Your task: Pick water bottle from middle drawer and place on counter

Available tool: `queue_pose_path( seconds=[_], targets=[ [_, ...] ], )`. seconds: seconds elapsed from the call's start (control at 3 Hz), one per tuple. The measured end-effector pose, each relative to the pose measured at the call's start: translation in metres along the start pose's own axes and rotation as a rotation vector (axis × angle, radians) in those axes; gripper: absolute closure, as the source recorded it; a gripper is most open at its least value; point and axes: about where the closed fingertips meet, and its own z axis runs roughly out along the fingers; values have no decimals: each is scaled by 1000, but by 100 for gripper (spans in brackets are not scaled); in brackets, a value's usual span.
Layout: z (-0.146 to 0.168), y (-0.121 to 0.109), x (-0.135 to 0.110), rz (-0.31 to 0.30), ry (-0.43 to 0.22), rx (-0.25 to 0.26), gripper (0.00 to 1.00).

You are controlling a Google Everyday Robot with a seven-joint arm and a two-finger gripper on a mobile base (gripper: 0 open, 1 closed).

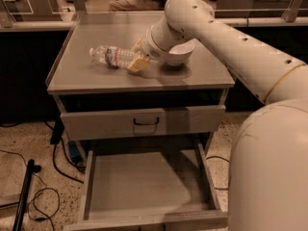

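Note:
The water bottle (111,56) lies on its side on the grey counter (96,78), cap pointing left. My gripper (137,56) reaches in from the right and is opening around the bottle's base end, with one pale finger (138,65) on the near side and the other on the far side. The bottle rests on the counter top. Below, the middle drawer (144,182) is pulled out, and its bare floor shows nothing in it.
A white bowl (179,54) stands on the counter just right of my wrist. A closed drawer front with a black loop handle (146,121) sits above the open drawer. Cables (43,196) lie on the floor at left. My arm fills the right side.

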Motion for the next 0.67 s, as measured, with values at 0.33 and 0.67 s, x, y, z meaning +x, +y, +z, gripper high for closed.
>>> queue_pose_path(
  seconds=[0.33, 0.67],
  targets=[
    [0, 0, 0, 0, 0, 0, 36],
    [0, 0, 0, 0, 0, 0, 13]
  ],
)
